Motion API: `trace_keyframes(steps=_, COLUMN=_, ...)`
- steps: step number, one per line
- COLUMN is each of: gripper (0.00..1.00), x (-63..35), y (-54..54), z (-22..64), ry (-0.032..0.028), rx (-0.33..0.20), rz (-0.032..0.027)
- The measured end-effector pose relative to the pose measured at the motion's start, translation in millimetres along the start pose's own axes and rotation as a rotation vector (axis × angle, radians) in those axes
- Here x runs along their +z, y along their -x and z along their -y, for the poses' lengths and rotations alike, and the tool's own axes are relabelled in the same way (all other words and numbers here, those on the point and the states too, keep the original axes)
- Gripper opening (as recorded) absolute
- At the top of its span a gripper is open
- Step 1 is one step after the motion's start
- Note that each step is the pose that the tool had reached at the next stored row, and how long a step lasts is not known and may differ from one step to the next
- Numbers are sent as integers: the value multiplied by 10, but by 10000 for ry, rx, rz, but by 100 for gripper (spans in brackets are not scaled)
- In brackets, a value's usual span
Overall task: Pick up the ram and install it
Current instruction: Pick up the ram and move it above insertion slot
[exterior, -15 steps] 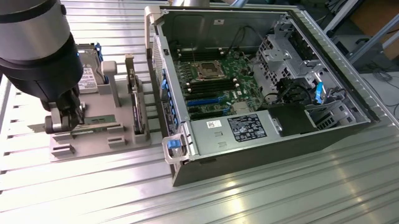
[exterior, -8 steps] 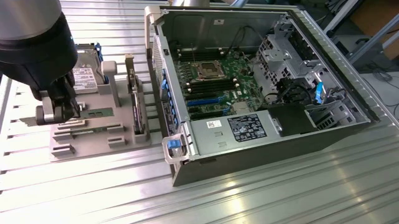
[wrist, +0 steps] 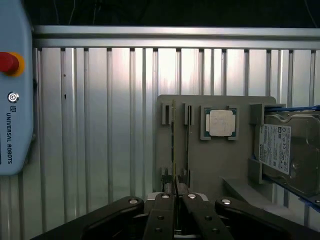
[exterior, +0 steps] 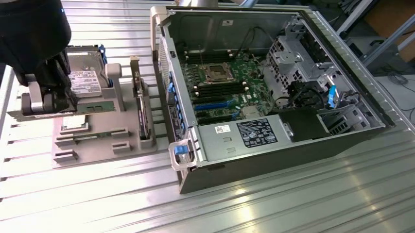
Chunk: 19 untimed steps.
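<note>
One ram stick (exterior: 97,107) sat pinched edge-on between the nearly closed fingers of the gripper (wrist: 175,196), above the grey tray (exterior: 91,156) beside the open computer (exterior: 194,24), apparently clear of its slot. Any tilt risked snagging it there.

The ram (exterior: 98,108) is green with dark chips, the tray (exterior: 84,156) grey. The CPU (wrist: 220,123) is silver edged in green, the table (exterior: 292,208) ribbed silver, the pendant's button (wrist: 7,62) red on yellow.
</note>
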<state>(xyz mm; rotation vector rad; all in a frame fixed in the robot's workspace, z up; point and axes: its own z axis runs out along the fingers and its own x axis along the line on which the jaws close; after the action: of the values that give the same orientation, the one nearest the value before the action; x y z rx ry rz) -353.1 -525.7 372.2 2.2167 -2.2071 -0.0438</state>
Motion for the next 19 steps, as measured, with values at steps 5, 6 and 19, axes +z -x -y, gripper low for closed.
trace_keyframes(steps=5, gripper=12, x=-163, y=2, z=-5, ry=0, rx=0, rz=0)
trace_keyframes(steps=6, gripper=12, x=-183, y=2, z=-6, ry=-2, rx=0, rz=1)
trace_keyframes(steps=19, gripper=12, x=-195, y=0, z=406, ry=0, rx=-1, rz=-1)
